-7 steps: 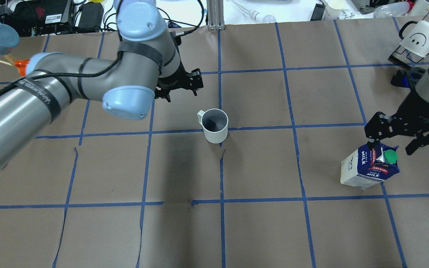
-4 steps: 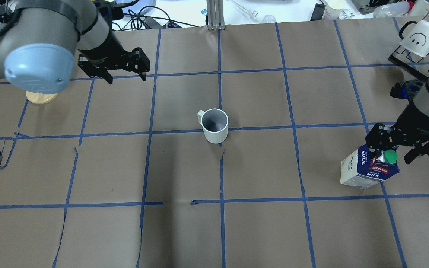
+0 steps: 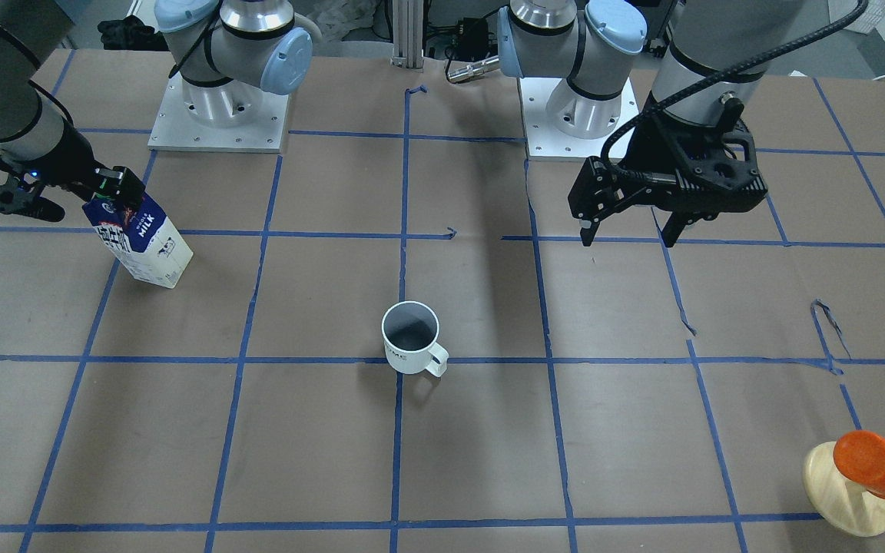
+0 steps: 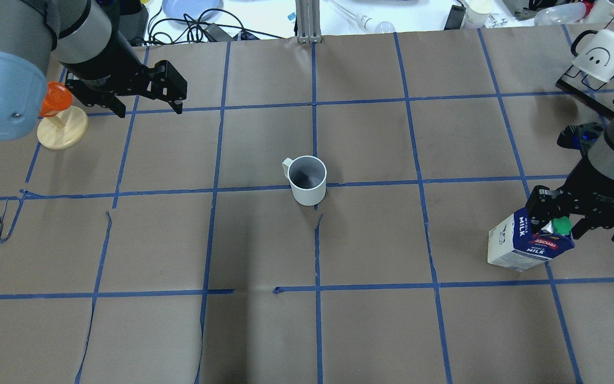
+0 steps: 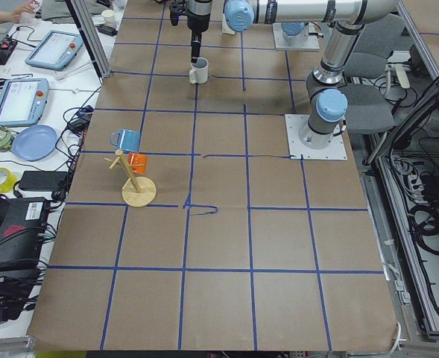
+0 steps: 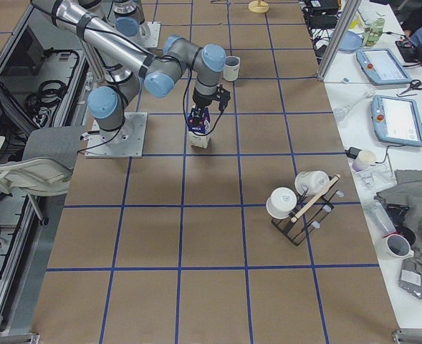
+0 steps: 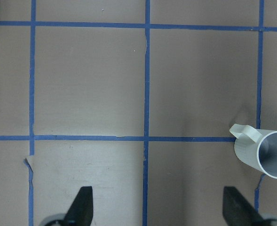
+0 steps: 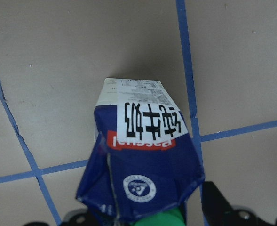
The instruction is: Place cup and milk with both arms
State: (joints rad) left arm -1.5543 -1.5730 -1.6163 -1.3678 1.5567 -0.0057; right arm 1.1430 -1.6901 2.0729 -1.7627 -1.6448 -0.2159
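Note:
The white cup point(image 4: 307, 180) stands upright near the table's middle, handle towards the far left; it also shows in the front view point(image 3: 410, 336) and at the left wrist view's right edge point(image 7: 265, 153). My left gripper point(image 4: 150, 109) is open and empty, raised well to the left of and beyond the cup. The milk point(image 4: 528, 240) stands at the right, blue top and green cap up. My right gripper point(image 4: 557, 225) is closing and straddles the carton's gable top; the right wrist view shows the carton point(image 8: 143, 160) filling the space between the fingers.
An orange cup on a round wooden stand point(image 4: 62, 120) sits at the far left, close to my left gripper. A black rack with a white smiley mug point(image 4: 603, 56) stands at the far right. The brown paper cover has blue tape lines and small tears.
My left arm has swung left, away from the cup, and now hangs near the wooden stand. My right gripper has come down over the milk's top. Cup and milk have not moved.

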